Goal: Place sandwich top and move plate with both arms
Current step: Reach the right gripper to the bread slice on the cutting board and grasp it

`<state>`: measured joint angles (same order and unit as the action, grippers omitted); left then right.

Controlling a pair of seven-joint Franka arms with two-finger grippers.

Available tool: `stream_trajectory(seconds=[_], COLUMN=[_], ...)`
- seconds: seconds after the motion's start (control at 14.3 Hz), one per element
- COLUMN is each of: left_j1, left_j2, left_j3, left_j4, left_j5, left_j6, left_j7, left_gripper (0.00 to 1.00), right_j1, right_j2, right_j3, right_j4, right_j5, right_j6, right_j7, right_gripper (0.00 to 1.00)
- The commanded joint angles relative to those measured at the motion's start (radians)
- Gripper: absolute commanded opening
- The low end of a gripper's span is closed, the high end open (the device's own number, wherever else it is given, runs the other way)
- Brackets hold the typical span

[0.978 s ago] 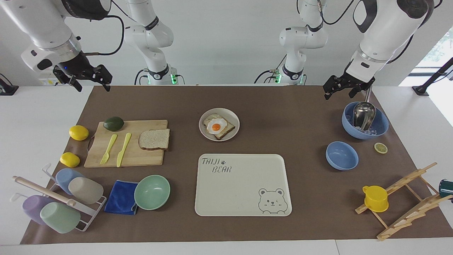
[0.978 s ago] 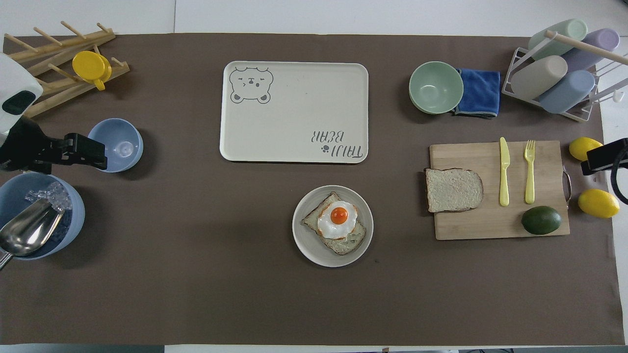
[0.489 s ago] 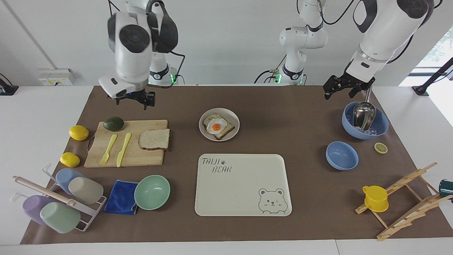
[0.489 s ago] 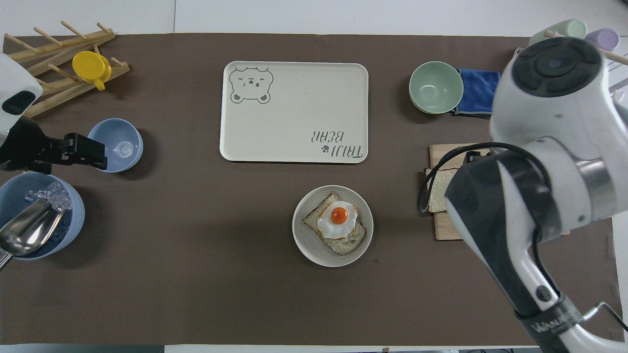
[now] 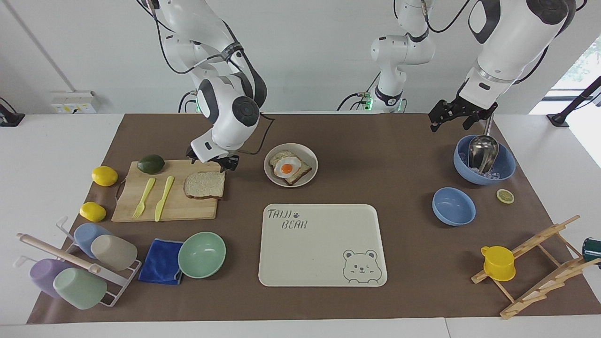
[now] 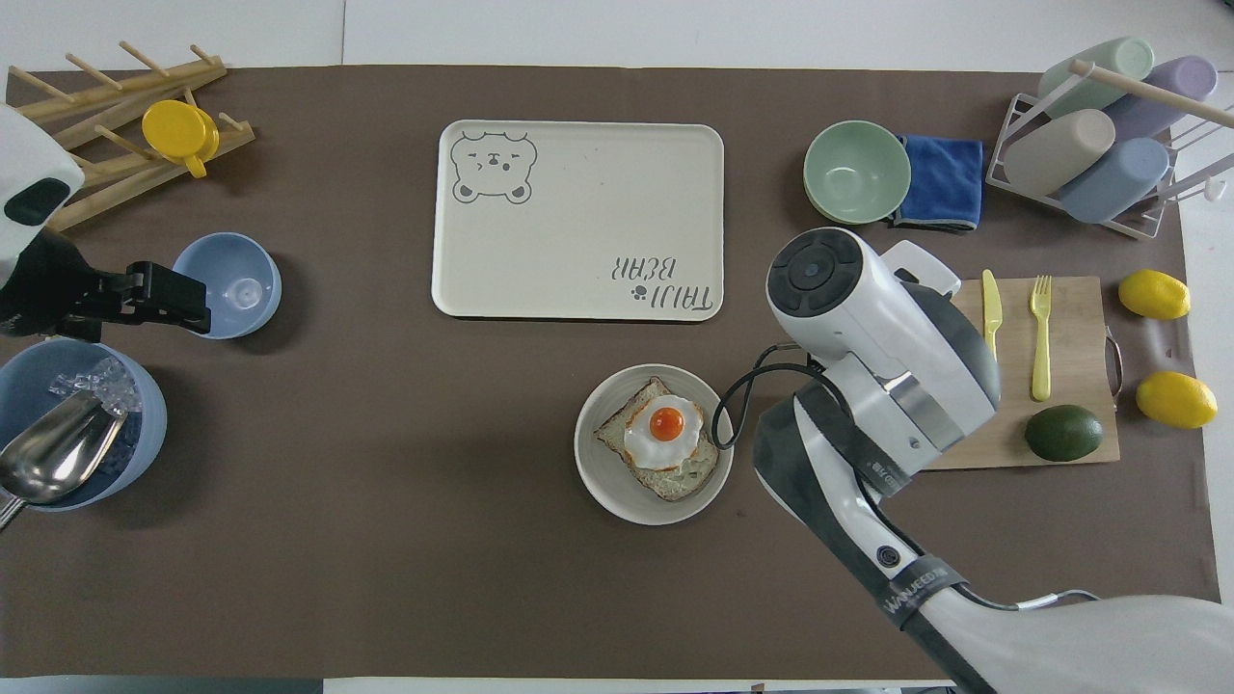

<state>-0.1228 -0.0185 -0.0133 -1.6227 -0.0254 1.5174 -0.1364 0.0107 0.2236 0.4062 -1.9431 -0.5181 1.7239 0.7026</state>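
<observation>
The sandwich top, a plain pale bread slice, lies on the wooden cutting board toward the right arm's end of the table. My right gripper hangs open some way above the board's edge nearest the plate, over the slice and not touching it. In the overhead view the right arm covers the slice. The plate sits mid-table beside the board and holds a toasted slice with a fried egg; it also shows in the overhead view. My left gripper waits open, raised above the table beside the ice bowl.
The cream bear tray lies farther from the robots than the plate. A blue bowl with ice and a metal scoop and a smaller blue bowl stand below the left gripper. An avocado, knife and fork share the board.
My right arm has swung in from the table's end and come down to some way over the bread slice on the board. The left arm has not moved.
</observation>
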Motion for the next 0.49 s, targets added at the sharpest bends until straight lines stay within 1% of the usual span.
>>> stream_trajectory(seconds=[0.0, 0.21, 0.42], left_j1=[0.012, 0.011, 0.012], left_j2=[-0.026, -0.026, -0.026], left_j3=[-0.008, -0.008, -0.008], left_j4=[-0.026, -0.026, -0.026], left_j5=[0.009, 0.010, 0.009], left_j6=[-0.006, -0.006, -0.006], left_j7=[0.012, 0.012, 0.012], left_gripper=[1.00, 1.00, 1.00], right_j1=[0.008, 0.012, 0.020], right_j2=[0.065, 0.115, 0.126], right_j3=[0.023, 0.025, 0.023], right_j4=[0.001, 0.000, -0.042], right_j5=[-0.043, -0.048, -0.135], right_j6=[0.037, 0.115, 0.140], right_j7=[0.081, 0.133, 0.135], right_gripper=[1.00, 1.00, 1.00])
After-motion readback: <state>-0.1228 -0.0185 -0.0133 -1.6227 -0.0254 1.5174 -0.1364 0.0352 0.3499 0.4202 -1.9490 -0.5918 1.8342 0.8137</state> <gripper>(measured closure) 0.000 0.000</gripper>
